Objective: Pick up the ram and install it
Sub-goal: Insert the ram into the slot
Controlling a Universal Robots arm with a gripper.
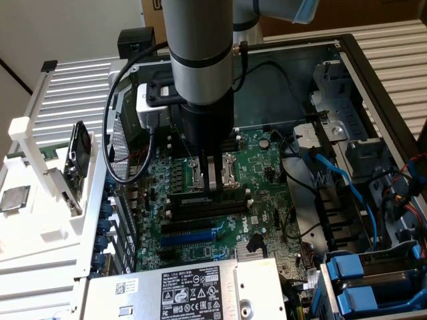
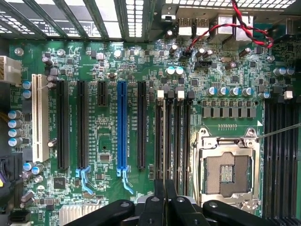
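Hanging tool (image 1: 213,191): lowered into the open computer case (image 1: 373,80), with its tips at the bank of memory slots. In the wrist view the tool (image 2: 164,190) has its fingers (image 2: 158,200) drawn together and no gap shows between them.
Ram (image 1: 190,198): a long thin strip standing on edge in a memory slot with others between it and the processor socket. The fingertips meet its top edge toward the exterior view's right end. Whether they pinch that edge or only bear on it cannot be told.
Memory slots (image 1: 207,212): black and parallel, just beside the ram on the side towards the socket. In the wrist view they run straight ahead of the fingers (image 2: 175,136).
Processor socket (image 2: 228,172): metal frame, open, just beside the slots.
Motherboard (image 1: 261,160): green, lying flat on the floor of the case.
Blue slot (image 1: 190,235): a long expansion slot beyond the black ones, between black neighbours in the wrist view (image 2: 122,127).
White slot (image 2: 40,117): near the board's edge, well apart from the tool.
Arm (image 1: 200,40): grey, upright over the board.
Power supply (image 1: 187,290): a grey box with a black label, at the near edge of the case.
White rack (image 1: 40,233): outside the case on the exterior view's left, with a square silver chip (image 1: 15,199) lying on it.
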